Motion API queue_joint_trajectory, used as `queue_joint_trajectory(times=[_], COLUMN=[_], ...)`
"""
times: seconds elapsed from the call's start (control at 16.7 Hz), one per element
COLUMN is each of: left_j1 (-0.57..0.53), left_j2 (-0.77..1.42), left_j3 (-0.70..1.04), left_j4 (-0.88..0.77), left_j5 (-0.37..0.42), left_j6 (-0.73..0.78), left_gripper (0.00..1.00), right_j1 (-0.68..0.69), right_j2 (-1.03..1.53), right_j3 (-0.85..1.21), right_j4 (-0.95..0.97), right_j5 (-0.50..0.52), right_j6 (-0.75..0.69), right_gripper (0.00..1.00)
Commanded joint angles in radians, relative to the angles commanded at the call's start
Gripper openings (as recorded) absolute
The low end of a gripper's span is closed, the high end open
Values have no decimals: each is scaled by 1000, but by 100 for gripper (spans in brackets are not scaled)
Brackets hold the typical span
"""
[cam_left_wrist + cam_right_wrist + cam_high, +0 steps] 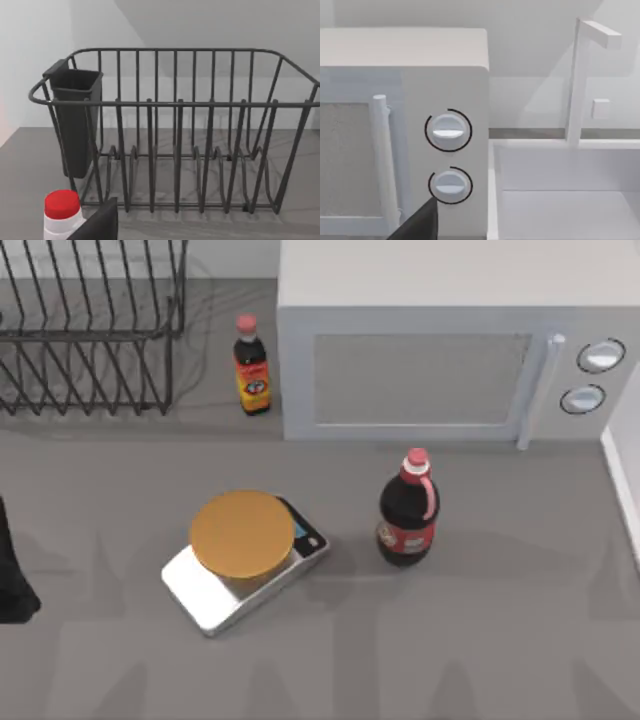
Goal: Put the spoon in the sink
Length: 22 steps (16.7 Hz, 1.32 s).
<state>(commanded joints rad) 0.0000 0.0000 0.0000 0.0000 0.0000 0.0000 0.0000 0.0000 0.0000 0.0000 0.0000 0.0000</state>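
From above, on the matte grey bench (480, 640), a steel scale (240, 570) with a round orange plate sits left of the cola bottle (408, 510), both before the boxy microwave (440, 340).

Left wrist: a wire dish rack (190, 130).

Right wrist: beside the microwave's round knobs (448, 131), the smooth white sink (565, 200).

Neither claw's opening can be told; the spoon's place cannot be told.

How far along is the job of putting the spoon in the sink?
Done: nothing yet; the visible part of the sink holds no spoon. In hand: no grasp visible; the left arm sits at the table's left edge, facing the dish rack. Left: find the spoon, grasp it, carry it to the sink.
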Motion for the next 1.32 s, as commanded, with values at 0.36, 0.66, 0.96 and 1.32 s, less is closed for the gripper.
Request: queue_joint_trajectory(times=[0.36, 0.66, 0.96, 1.32], left_j1=[0, 0, 0, 0], left_j2=[0, 0, 0, 0], left_j3=[0, 0, 0, 0], left_j4=[0, 0, 0, 0], left_j5=[0, 0, 0, 0], left_j6=[0, 0, 0, 0], left_gripper=[100, 100, 100, 100], right_j1=[-26, -89, -161, -225], right_j2=[109, 478, 937, 1295], right_j3=[91, 324, 580, 811], right_j4=[-104, -393, -724, -1006], right_j5=[1, -2, -5, -3], right_j6=[22, 81, 147, 203], right_gripper=[100, 100, 100, 100])
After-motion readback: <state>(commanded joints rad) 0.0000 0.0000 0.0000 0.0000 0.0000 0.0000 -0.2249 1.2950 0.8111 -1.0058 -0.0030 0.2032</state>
